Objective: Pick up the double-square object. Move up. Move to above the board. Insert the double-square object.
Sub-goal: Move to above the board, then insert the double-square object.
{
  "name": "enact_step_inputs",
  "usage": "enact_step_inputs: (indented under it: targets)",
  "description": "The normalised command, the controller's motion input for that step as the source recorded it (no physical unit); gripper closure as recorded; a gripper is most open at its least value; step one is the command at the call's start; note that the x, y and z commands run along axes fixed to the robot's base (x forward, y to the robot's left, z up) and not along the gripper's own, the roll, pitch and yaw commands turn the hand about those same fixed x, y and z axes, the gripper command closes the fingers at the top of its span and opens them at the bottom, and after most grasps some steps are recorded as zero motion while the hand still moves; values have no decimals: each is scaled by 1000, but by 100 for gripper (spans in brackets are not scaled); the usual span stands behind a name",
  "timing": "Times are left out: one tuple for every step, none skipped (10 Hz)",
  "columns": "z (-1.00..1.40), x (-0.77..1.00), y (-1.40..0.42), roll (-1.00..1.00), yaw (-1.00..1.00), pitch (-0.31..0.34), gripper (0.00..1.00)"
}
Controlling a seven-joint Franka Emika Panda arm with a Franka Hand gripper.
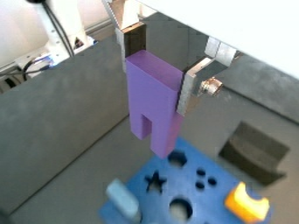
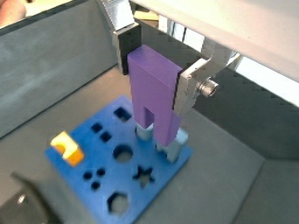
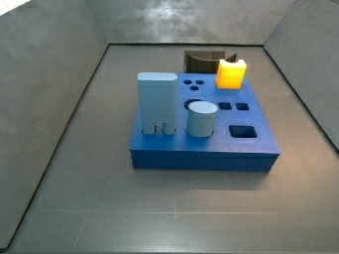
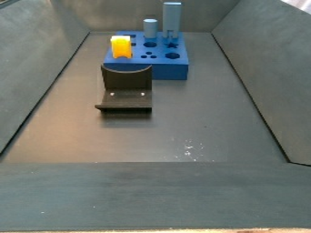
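Note:
In both wrist views my gripper (image 1: pixel 158 74) (image 2: pixel 158 74) is shut on the double-square object (image 1: pixel 152 98) (image 2: pixel 152 87), a purple block held upright with its two square prongs pointing down. It hangs well above the board (image 1: pixel 212 206) (image 2: pixel 170 171), a thick blue slab with dark holes, over the edge where a pale blue block (image 1: pixel 122 199) stands. Both side views show the board (image 3: pixel 205 159) (image 4: pixel 152 71). Neither of them shows the gripper or the purple block.
On the board stand a tall light-blue block (image 3: pixel 157 102) (image 4: pixel 173 15), a pale cylinder (image 3: pixel 201 118) and a yellow block (image 3: pixel 232 71) (image 4: pixel 122 47). The dark fixture (image 3: pixel 203 62) (image 4: pixel 125 89) sits on the floor beside the board. Grey walls enclose the floor.

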Motion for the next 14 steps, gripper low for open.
enact_step_inputs:
  targets:
    - [4, 304, -463, 47, 8, 54, 100]
    - [16, 174, -241, 59, 6, 56, 100]
    - [16, 135, -177, 62, 8, 58, 100]
    - [-31, 0, 0, 0, 0, 0, 100]
    - [-14, 14, 6, 14, 23, 0, 100]
    - [0, 389, 37, 140, 177, 117, 100]
    - [0, 686, 83, 223, 231, 317, 100]
    - [0, 811, 89, 283, 249, 406, 100]
    - [0, 963, 83, 240, 214, 443, 100]
    - [0, 977, 71, 226, 183, 440, 100]
    - [0, 974, 171, 89, 157, 354, 100]
    - [0, 983, 194, 74, 154, 289, 100]
    - [0, 954, 186, 109, 203, 257, 100]
    - [-40, 960, 166, 103, 257, 154, 100]
